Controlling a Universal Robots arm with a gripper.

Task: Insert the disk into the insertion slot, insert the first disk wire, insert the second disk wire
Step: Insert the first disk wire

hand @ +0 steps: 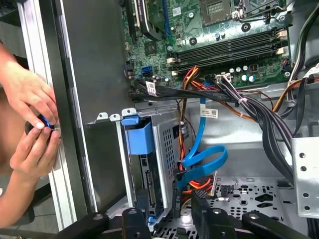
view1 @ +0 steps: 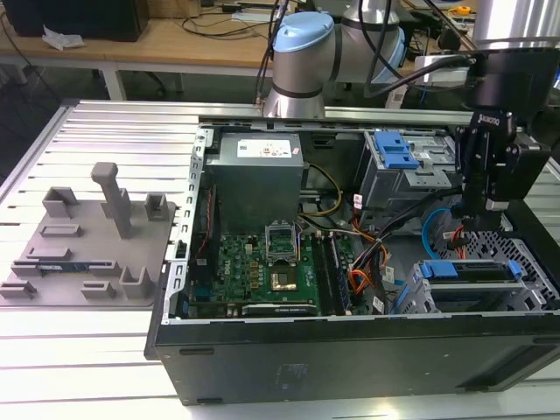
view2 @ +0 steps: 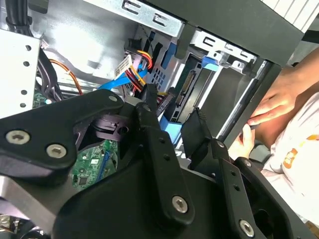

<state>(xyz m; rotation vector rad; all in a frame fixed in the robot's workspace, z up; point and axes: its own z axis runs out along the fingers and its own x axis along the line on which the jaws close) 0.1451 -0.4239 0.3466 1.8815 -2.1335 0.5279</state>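
Observation:
The disk (view1: 466, 270) in its blue carrier lies inside the insertion slot (view1: 518, 251), the perforated grey cage at the case's front on the exterior view's right. In the first wrist view the disk's connector edge (hand: 150, 180) faces me beside the cage wall (hand: 167, 144). My gripper (view1: 479, 227) hangs just behind the cage and stands open (hand: 169, 216). A black plug with red, orange and yellow wires (hand: 178, 193) and a looped blue flat cable (hand: 205, 158) lie between and just beyond the fingers (hand: 203, 206). The plug is apart from both fingers.
A person's hands (hand: 31, 124) work at the case's outer edge, close to the cage; one hand (view2: 279, 97) shows in the second wrist view. A taller grey box with a blue tab (view1: 395, 153) stands behind. Motherboard (view1: 271, 267), power supply (view1: 255, 179) and cable bundles fill the case.

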